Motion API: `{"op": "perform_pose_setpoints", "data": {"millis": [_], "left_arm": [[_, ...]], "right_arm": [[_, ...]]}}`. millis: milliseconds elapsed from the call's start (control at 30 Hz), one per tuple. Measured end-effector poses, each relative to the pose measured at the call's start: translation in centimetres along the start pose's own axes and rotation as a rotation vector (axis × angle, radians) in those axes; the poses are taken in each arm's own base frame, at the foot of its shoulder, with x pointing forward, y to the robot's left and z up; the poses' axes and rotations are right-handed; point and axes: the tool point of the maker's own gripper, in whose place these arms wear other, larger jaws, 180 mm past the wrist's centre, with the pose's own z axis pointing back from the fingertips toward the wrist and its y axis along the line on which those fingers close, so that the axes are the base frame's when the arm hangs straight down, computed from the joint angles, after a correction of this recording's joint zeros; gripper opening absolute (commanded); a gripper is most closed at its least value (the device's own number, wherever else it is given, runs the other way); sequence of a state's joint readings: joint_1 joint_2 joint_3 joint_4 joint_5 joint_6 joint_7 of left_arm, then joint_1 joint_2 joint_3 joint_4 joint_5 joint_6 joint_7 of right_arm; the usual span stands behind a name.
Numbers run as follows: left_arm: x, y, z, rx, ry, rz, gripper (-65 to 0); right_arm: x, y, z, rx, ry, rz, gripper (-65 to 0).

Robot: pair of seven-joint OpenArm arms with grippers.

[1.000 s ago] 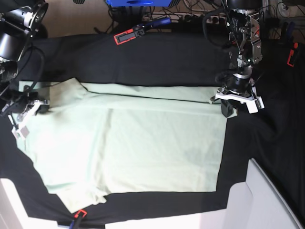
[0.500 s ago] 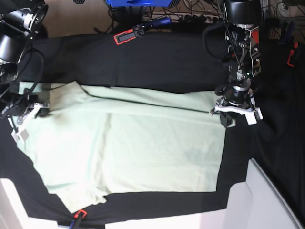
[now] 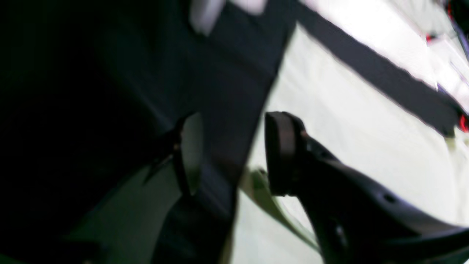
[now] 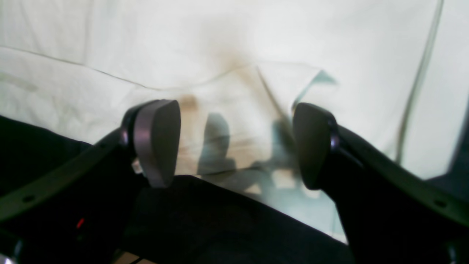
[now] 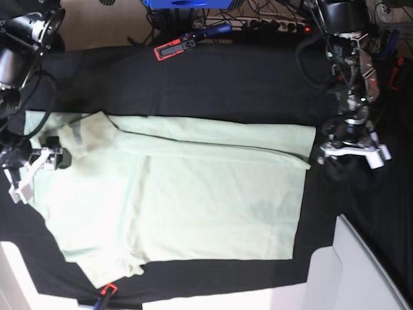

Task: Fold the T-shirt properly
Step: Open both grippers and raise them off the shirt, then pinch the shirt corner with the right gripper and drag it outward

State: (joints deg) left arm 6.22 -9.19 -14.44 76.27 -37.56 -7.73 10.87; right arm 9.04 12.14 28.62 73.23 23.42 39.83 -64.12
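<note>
T-shirt (image 5: pixel 193 194) flat, one long edge folded over (first fold only); left gripper (image 5: pixel 352 152), right gripper (image 5: pixel 29 169) released beside shirt; further folds left.

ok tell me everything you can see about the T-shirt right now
The T-shirt is plain pale mint green, soft cotton by its look, lying flat on the black table cloth. Its far long edge is folded inward, leaving a crease along that side. One short sleeve pokes out at the near corner. Neither tool touches it; both hang open just off opposite ends.
</note>
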Motion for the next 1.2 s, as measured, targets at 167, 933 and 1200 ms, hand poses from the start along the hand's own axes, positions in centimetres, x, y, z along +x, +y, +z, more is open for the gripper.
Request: {"op": "perform_pose_setpoints", "data": {"millis": [167, 933, 1200], "left_arm": [[1.0, 1.6, 3.3, 0.018, -0.021, -0.054, -34.3], [-6.0, 6.6, 10.8, 0.106, 0.187, -0.117, -65.0], [-5.9, 6.7, 10.8, 0.107, 0.186, -0.119, -65.0]], "right_arm": [[-1.8, -2.1, 2.7, -0.076, -0.072, -0.113, -18.4], [-9.2, 3.6, -2.4, 0.085, 0.017, -0.336, -18.9], [-9.5, 3.9, -2.8, 0.104, 0.014, -0.356, -19.7]]}}
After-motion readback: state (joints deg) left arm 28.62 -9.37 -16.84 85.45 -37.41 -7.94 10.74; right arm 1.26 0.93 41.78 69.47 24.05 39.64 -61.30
